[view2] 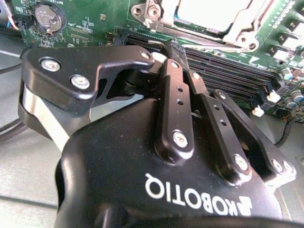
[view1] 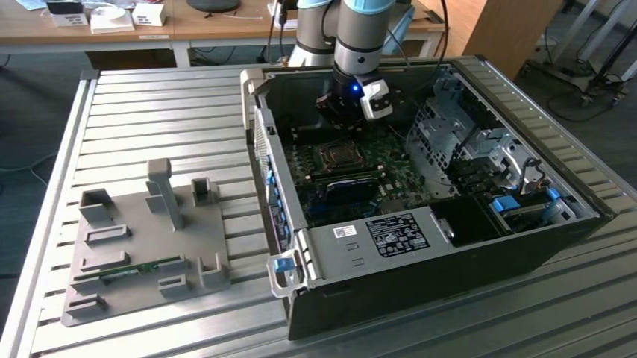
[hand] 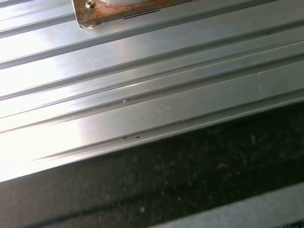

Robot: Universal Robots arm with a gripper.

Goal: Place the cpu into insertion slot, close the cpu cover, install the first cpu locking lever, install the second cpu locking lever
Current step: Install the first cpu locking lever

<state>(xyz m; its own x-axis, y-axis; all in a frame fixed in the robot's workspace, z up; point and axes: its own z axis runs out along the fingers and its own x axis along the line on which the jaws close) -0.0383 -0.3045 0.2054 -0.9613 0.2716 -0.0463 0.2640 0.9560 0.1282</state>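
Note:
The cpu (view2: 213,9) shows a pale silver top and lies in the insertion slot (view1: 321,149) of the green motherboard (view1: 383,160). The silvery frame of the cpu cover (view2: 240,34) lies down around it. My gripper (view2: 173,47) hangs shut above the board, over the long black memory slots (view2: 228,66), a short way from the socket. Nothing shows between its fingers. In the exterior view the gripper (view1: 344,119) sits inside the open computer case, just behind the socket. How the locking levers stand is hard to make out.
The black case walls (view1: 261,149) and a drive cage (view1: 448,127) on the exterior view's right hem in the board. A labelled grey box (view1: 393,233) lies at the case front. A grey fixture (view1: 149,239) with a memory stick stands on the ribbed metal table (hand: 142,90).

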